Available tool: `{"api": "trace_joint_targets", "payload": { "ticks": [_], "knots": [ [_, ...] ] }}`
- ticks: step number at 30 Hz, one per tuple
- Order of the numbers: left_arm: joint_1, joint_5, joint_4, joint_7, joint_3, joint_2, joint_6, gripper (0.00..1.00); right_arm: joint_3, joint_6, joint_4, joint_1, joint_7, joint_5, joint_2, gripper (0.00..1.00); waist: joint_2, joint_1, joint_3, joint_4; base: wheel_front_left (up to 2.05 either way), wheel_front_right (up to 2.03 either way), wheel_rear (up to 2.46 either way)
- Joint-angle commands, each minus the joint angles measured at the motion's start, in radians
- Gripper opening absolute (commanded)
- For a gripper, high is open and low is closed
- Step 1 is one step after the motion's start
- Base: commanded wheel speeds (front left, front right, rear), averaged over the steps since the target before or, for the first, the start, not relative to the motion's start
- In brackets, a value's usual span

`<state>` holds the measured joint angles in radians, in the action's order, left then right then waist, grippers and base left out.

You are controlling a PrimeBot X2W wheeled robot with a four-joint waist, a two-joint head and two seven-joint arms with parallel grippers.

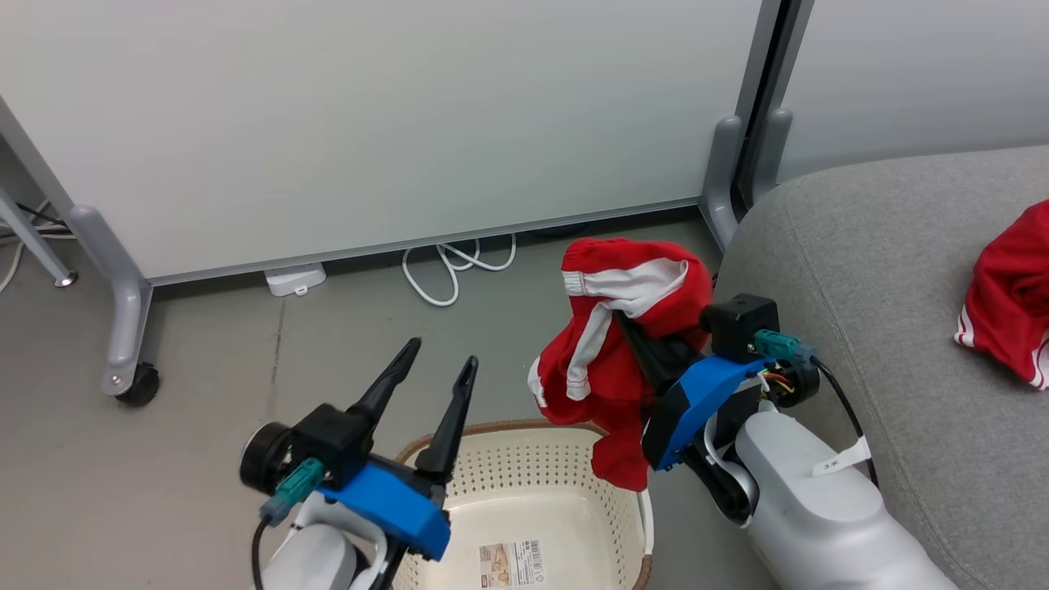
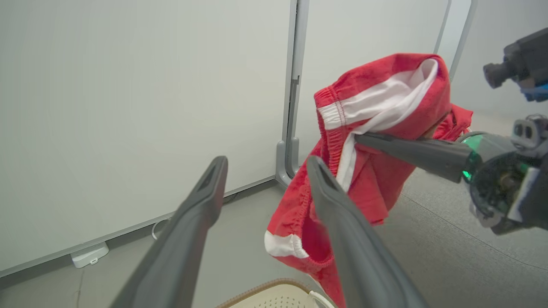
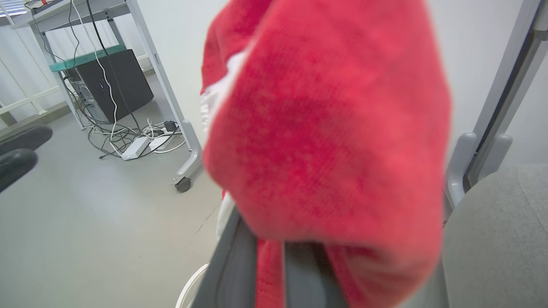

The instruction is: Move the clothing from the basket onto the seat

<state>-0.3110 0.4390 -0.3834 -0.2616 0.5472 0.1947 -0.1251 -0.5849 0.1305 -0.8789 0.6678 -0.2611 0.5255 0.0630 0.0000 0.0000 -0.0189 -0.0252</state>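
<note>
A red garment with white stripes hangs in the air above the basket's far right corner, draped over my right gripper, which is shut on it. The left wrist view shows one right finger clamping the red garment; in the right wrist view the red garment covers the fingers. My left gripper is open and holds nothing, above the cream basket's far left rim. The basket holds just its label. A second red garment lies on the grey sofa seat at the right.
A white partition panel on castor legs stands behind the basket, with white cables and a power adapter on the grey floor at its foot. The right wrist view shows a black computer case and tangled cables under a desk.
</note>
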Motion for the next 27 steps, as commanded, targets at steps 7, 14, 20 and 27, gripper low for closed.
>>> {"api": "trace_joint_targets", "payload": {
  "ticks": [7,14,20,27],
  "knots": [
    [0.167,-0.109,0.080,-0.005,-0.183,-0.021,-0.006,1.00,0.032,0.000,0.026,-0.024,-0.006,-0.033,0.013,0.00,0.0000,0.0000,-0.006,-0.002,0.00,0.00,0.00],
    [0.221,-0.144,0.101,-0.005,-0.241,-0.047,-0.005,1.00,0.049,0.000,0.030,-0.037,-0.006,-0.045,0.012,0.00,0.0000,0.0000,-0.006,-0.004,0.00,0.00,0.00],
    [0.226,-0.149,0.106,-0.005,-0.244,-0.050,-0.005,1.00,0.055,0.000,0.033,-0.036,-0.006,-0.049,0.010,0.00,0.0000,0.0000,-0.011,-0.012,0.00,0.00,0.00],
    [0.229,-0.148,0.112,-0.005,-0.254,-0.041,-0.005,1.00,0.076,0.000,0.047,-0.032,-0.006,-0.066,0.014,0.00,0.0000,0.0000,-0.023,-0.063,0.00,0.00,0.00]
  ]
}}
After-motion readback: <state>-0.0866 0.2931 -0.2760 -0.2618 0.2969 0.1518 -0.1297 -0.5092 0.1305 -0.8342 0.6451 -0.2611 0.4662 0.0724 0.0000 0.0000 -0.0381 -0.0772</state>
